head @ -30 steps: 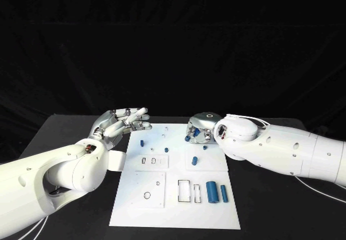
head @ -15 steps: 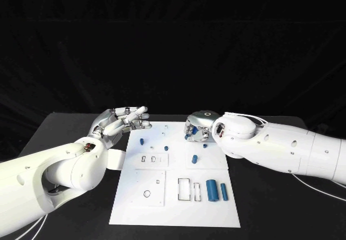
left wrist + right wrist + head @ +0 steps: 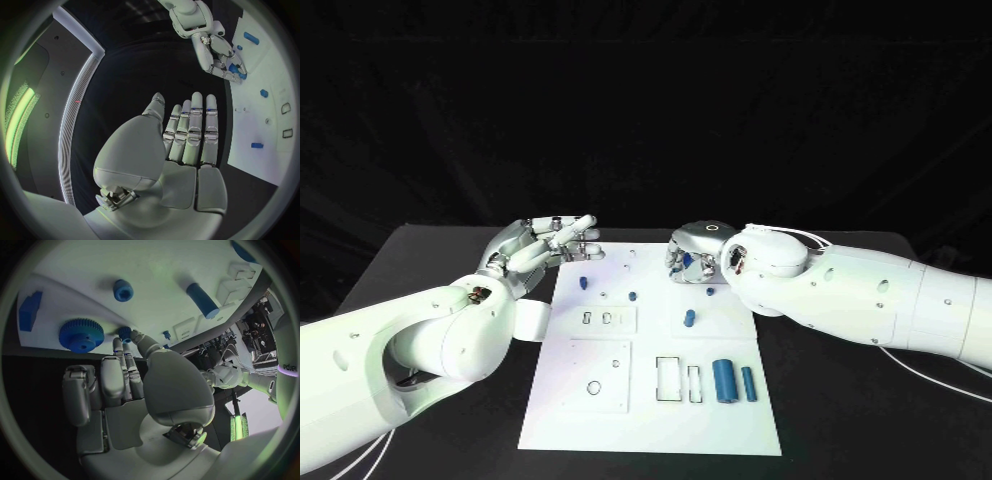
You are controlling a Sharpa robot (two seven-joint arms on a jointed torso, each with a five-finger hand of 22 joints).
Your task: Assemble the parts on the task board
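The white task board (image 3: 646,410) lies mid-table. My right hand (image 3: 695,253) hovers over its far edge with fingers pointing down. Thumb and a finger pinch a small blue part (image 3: 125,332), and a blue gear (image 3: 81,335) stands beside them. The same hand (image 3: 215,52) shows blue between its fingers in the left wrist view. My left hand (image 3: 542,243) is held above the board's far left corner, fingers straight and apart, palm (image 3: 181,150) bare. Two blue cylinders (image 3: 724,383) lie at the near right. A blue peg (image 3: 688,319) and small blue pieces (image 3: 633,297) sit further back.
Empty slots (image 3: 606,320), rectangular outlines (image 3: 678,380) and an oval hole (image 3: 596,387) mark the board's left and middle. Black table (image 3: 444,260) surrounds the board. Both white forearms flank it, the right one (image 3: 877,300) over the board's right side.
My right hand has shifted slightly left over the far edge of the board. My left hand has barely moved.
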